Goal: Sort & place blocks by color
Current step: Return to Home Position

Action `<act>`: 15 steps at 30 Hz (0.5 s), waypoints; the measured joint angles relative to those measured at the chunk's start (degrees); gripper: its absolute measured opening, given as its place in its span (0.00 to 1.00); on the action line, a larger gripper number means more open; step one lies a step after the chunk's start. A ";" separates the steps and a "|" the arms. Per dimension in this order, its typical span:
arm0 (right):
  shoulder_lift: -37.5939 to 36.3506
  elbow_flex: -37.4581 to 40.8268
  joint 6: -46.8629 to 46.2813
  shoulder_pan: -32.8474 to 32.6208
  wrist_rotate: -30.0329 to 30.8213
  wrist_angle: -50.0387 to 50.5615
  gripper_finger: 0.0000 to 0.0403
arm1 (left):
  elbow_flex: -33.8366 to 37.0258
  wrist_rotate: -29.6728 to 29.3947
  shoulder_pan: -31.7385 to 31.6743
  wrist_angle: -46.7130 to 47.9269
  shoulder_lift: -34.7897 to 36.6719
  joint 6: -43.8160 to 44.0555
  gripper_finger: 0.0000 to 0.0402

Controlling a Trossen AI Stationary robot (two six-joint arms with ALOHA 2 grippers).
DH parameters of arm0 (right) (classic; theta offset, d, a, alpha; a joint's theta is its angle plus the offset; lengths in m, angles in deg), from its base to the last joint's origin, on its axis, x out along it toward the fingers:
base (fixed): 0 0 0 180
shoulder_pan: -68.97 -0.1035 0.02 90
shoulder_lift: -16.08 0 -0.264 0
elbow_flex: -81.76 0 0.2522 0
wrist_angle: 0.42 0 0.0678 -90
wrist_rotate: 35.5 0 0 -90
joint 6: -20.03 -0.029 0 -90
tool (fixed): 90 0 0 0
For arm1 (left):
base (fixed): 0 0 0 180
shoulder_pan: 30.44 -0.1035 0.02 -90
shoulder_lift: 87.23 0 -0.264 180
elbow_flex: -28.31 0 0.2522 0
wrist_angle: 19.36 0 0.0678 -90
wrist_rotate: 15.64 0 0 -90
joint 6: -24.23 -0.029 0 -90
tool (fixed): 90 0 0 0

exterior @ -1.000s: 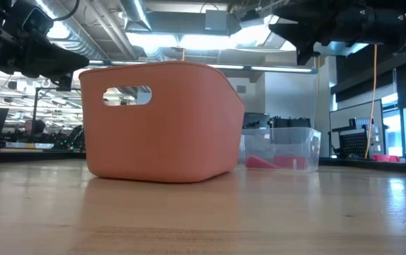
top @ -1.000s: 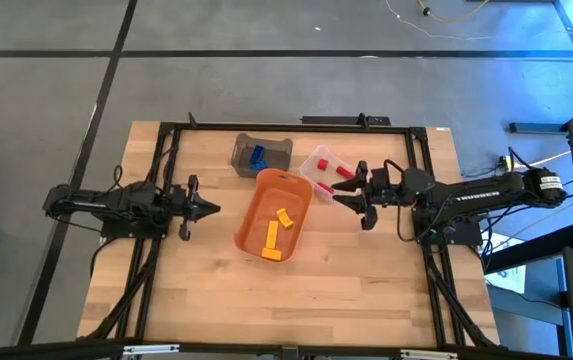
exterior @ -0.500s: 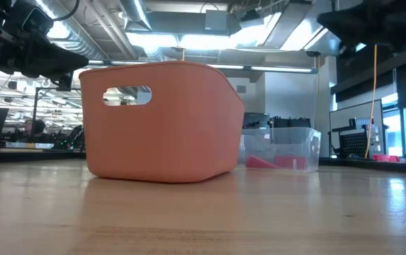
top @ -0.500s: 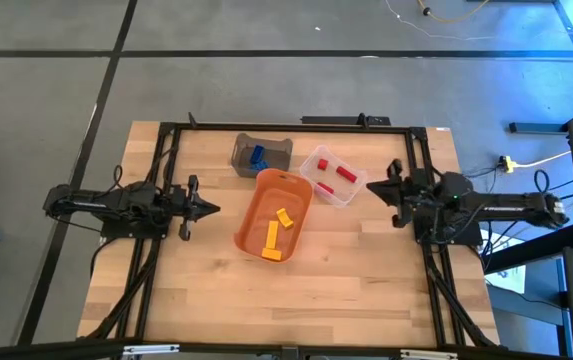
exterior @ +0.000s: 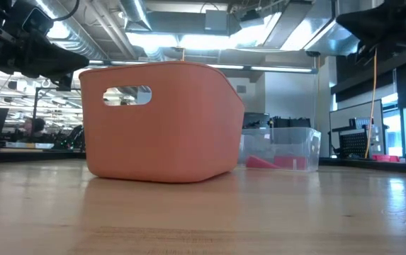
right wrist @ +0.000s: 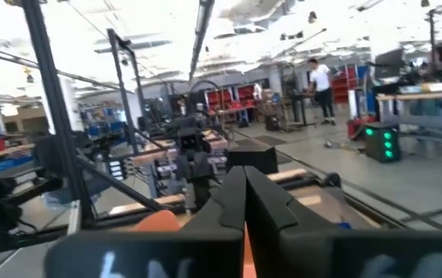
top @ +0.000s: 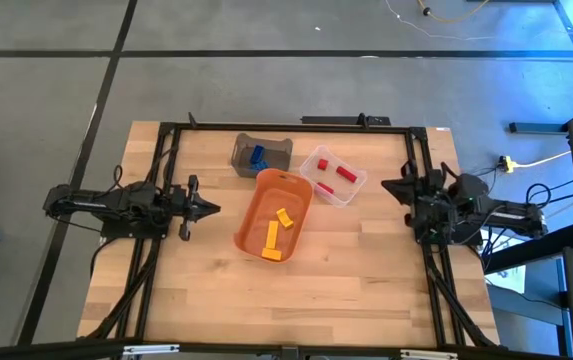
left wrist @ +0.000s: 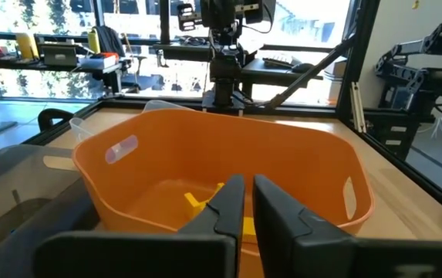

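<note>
Yellow blocks [top: 273, 235] lie on the floor of an orange tub [top: 284, 176] mid-table, and more than one yellow block [left wrist: 196, 201] shows in the left wrist view. Red blocks [top: 345, 172] lie in a clear bin [top: 357, 184] to the tub's far right. Blue blocks [top: 258, 156] sit in a grey bin [top: 277, 146] behind the tub. My left gripper [top: 214, 208] [left wrist: 249, 205] is shut, level, just left of the tub. My right gripper [top: 386, 187] [right wrist: 244, 202] is shut and empty, right of the clear bin.
Black frame rails [top: 169, 160] run along the table's left, right and far sides. Bare wood [top: 296, 290] lies toward the near edge. In the low view the orange tub [exterior: 160, 120] stands left of the clear bin [exterior: 288, 147]. People stand in the room beyond.
My right gripper has drawn back from over the clear bin toward the table's right edge, the arm folding in. The left arm, the bins and the blocks have stayed where they were.
</note>
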 joint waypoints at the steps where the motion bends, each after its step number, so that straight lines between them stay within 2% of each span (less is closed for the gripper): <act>1: -0.06 0.06 0.20 0.00 0.83 0.48 0.00 | 0.00 0.01 0.00 0.01 -0.03 -0.01 0.06; 8: -0.30 0.26 2.89 -0.32 1.39 1.57 0.00 | 0.00 -0.06 0.01 0.00 -0.03 0.00 0.06; 15: -0.35 7.32 4.66 -0.83 4.79 -8.36 0.00 | 0.00 -0.04 0.02 0.00 -0.03 -0.02 0.03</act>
